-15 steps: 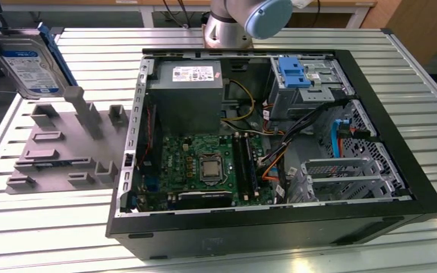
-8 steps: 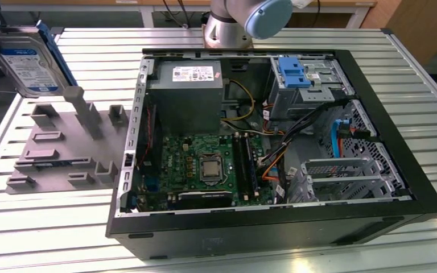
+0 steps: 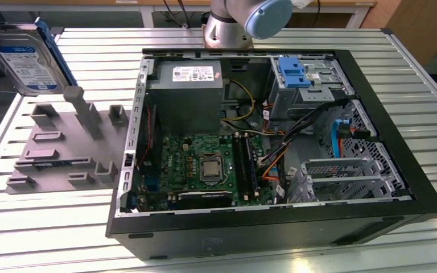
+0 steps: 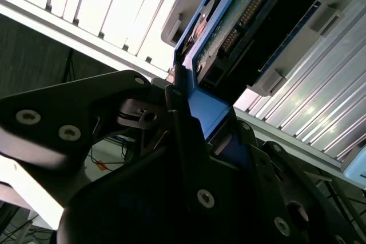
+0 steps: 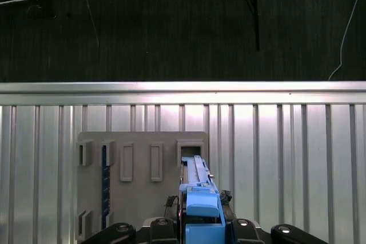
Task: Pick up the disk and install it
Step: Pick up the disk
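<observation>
Bright overhead light — patchy glare

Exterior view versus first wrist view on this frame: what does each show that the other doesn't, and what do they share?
Exterior view, not first wrist: the open computer case with its motherboard and grey power supply.
First wrist view, not exterior: the gripper shut on the disk, seen edge-on.
Both: the disk, the grey fixture plate and the slatted table.
</observation>
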Motion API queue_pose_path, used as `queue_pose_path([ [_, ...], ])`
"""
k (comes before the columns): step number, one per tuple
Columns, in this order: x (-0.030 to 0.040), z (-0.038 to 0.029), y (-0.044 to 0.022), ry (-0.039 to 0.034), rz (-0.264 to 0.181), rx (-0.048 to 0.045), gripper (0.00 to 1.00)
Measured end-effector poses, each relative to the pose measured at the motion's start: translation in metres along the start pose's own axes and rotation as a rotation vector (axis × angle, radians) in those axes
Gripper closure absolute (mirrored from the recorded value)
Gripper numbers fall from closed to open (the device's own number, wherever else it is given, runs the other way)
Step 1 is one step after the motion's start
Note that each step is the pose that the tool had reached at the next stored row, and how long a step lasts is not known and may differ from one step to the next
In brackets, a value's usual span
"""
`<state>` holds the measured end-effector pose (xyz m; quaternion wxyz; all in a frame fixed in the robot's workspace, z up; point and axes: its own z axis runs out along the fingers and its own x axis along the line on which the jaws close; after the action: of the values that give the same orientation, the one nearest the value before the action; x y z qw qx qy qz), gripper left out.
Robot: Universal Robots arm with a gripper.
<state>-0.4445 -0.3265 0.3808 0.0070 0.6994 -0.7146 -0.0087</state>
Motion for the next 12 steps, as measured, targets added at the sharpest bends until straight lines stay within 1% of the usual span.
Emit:
queue_pose_path([
  [5,-0.0001,-0.0002,0.0000,0.0001,0.000,-0.0003,0.64],
  [7,-0.0001,-0.0015,0.0000,0.0003,0.000,-0.0007,0.64],
  [9,-0.0002,-0.0060,0.0001,0.0002,0.000,-0.0004,0.64],
  [12,-0.0003,-0.0150,0.0003,0.0002,0.000,-0.0003,0.64],
])
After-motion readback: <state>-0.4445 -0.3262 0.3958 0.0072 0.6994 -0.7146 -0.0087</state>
